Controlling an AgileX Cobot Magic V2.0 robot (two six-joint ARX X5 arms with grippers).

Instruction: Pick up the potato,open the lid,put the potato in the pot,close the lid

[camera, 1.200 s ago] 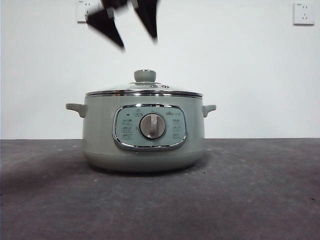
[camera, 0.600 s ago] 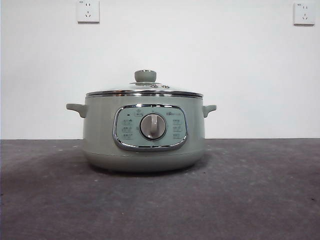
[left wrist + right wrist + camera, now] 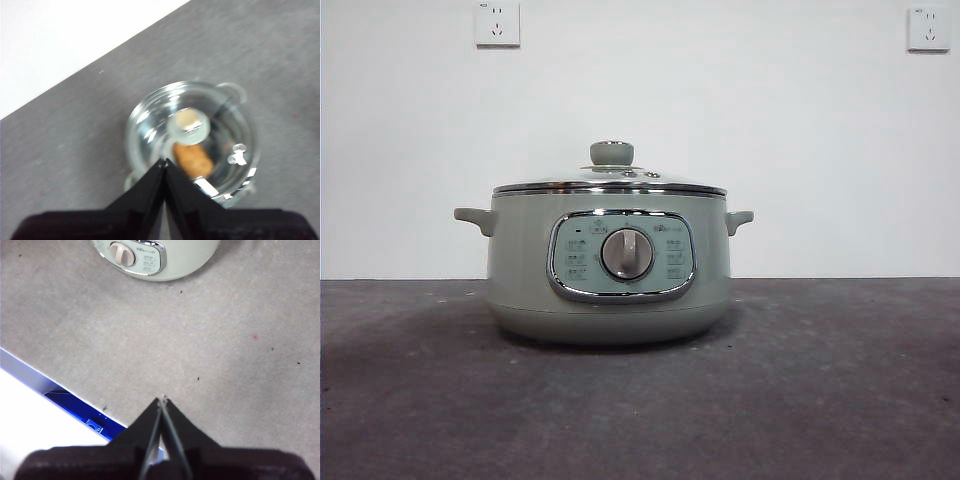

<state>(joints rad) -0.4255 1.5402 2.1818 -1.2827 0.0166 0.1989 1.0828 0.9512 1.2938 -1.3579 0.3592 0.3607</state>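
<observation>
The sage-green pot (image 3: 608, 265) stands in the middle of the grey table with the glass lid (image 3: 610, 180) seated on it, green knob up. In the left wrist view the lid (image 3: 220, 125) shows from high above, and the orange-brown potato (image 3: 192, 160) lies inside the pot under the glass. My left gripper (image 3: 164, 162) is shut and empty, well above the pot. My right gripper (image 3: 162, 401) is shut and empty over the bare table in front of the pot (image 3: 160, 257). Neither gripper shows in the front view.
Two wall sockets (image 3: 497, 22) sit high on the white wall behind the pot. The table's front edge with a blue strip (image 3: 75, 405) runs close to my right gripper.
A gripper that hung open above the lid one second ago has risen out of the front view. The pot and lid have not moved.
</observation>
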